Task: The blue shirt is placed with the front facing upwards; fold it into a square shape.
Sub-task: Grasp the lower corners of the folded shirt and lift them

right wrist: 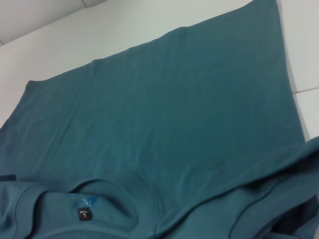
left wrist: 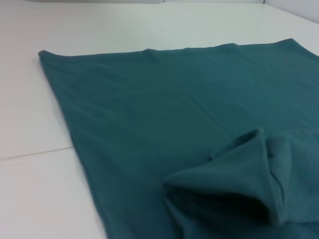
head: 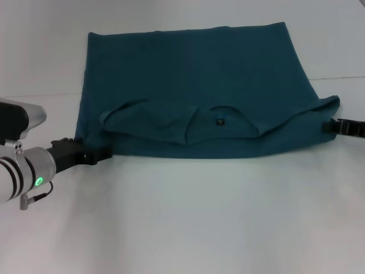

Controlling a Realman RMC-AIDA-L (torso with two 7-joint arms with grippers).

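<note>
Blue shirt (head: pixel 194 80) lies flat mid-desk, plain side up, its collar end doubled over along the near edge, label (head: pixel 220 120) showing. Left pincer (head: pixel 96 154) sits at the shirt's near left corner, right pincer (head: pixel 336 127) at the near right corner; the right is clamped on cloth; can't tell if the left is. White desk (head: pixel 188 222) beneath. Risk, as judged: uneven pull by the two arms would skew the fold; a slipped corner would bunch the sleeve.

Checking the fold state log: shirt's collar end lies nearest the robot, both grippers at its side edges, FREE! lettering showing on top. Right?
Not the lettering. The head view shows only plain teal fabric on the blue shirt, no print. The collar end is nearest, with the left gripper and right gripper at the side edges.
</note>
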